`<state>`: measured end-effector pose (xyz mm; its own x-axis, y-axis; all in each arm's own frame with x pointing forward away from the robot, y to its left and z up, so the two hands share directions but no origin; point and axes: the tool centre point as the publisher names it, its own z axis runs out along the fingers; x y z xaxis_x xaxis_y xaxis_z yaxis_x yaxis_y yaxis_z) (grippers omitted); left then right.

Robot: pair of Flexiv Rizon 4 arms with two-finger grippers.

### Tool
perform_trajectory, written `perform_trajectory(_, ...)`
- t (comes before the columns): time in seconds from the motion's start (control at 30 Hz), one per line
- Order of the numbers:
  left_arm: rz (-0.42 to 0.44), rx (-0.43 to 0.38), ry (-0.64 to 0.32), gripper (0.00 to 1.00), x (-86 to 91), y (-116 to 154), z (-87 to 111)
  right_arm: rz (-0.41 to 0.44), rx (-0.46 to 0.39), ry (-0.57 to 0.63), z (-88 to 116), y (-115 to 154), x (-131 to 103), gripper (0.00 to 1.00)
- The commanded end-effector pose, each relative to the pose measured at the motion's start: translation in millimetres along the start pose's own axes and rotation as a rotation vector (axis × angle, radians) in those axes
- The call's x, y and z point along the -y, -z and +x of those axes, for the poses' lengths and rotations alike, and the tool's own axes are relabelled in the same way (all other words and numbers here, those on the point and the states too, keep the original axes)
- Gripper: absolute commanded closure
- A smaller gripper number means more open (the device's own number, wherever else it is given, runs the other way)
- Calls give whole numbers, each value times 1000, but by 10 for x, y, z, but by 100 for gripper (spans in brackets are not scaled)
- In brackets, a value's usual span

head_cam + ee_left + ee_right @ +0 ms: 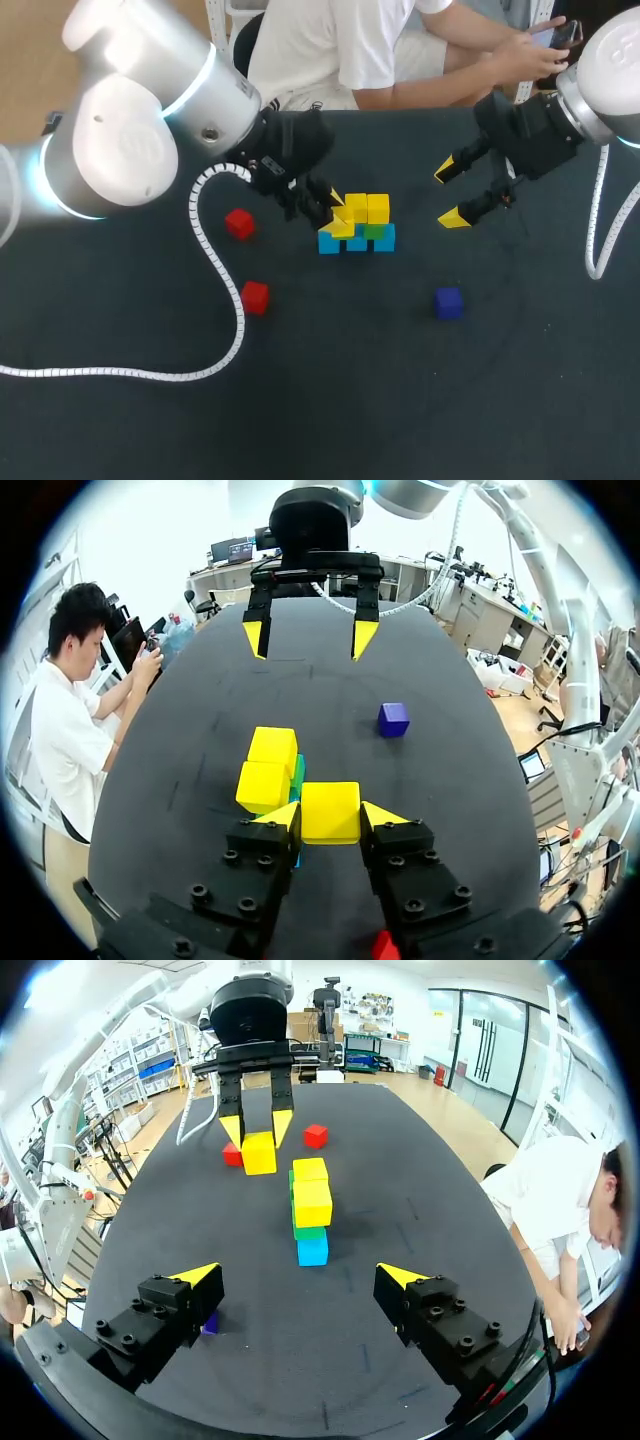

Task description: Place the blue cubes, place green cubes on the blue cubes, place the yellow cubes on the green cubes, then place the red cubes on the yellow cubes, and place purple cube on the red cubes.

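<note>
The left jaws clench a yellow cube (331, 812) from both sides, just beside the stack at the middle of the table (320, 420). The stack has blue cubes (330, 243) at the bottom, a green cube (375, 231) on them and yellow cubes (378, 208) on top. The right jaws hang released, apart from the stack. Two red cubes (239, 223) (255, 297) lie on the left arm's side. The purple cube (449, 302) sits alone.

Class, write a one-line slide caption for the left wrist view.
Left gripper holds a yellow cube beside the cube stack; right gripper open beyond.
</note>
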<state>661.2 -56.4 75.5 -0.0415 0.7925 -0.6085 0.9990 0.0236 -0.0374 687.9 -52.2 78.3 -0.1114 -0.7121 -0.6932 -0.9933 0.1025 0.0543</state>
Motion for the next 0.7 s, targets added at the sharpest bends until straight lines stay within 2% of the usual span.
perform_trajectory(0.03, 7, -1, -2, 100, -21, -5, -5, 1, 2, 1, 3, 1, -5, 0)
perform_trajectory(0.07, 7, -1, -2, 100, -20, -7, -5, 1, 2, 1, 3, 1, -5, 0)
perform_trajectory(0.1, 8, 0, -1, 95, -20, -8, -6, 1, 2, 1, 3, 1, -5, 0)
perform_trajectory(0.13, 8, -1, 0, 81, -19, -9, -6, 1, 2, 1, 3, 1, -5, 0)
perform_trajectory(0.17, 8, -1, 1, 76, -19, -10, -6, 1, 2, 1, 3, 1, -5, 0)
perform_trajectory(0.43, 5, -7, 3, 51, -3, 1, -13, 1, 2, 1, 3, 1, -5, 0)
perform_trajectory(0.47, 5, -8, 3, 44, -2, 2, -13, 1, 2, 1, 3, 1, -5, 0)
perform_trajectory(0.5, 5, -9, 3, 21, 0, 5, -12, 1, 2, 1, 3, 1, -5, 0)
perform_trajectory(0.57, 4, -10, 5, 5, 4, 12, -10, 1, 2, 1, 3, 1, -5, 0)
perform_trajectory(0.6, 3, -10, 5, 2, 5, 14, -10, 1, 2, 1, 3, 1, -5, 0)
perform_trajectory(0.7, -5, -11, 8, 0, 8, 27, -17, 1, 2, 1, 3, 1, -5, 0)
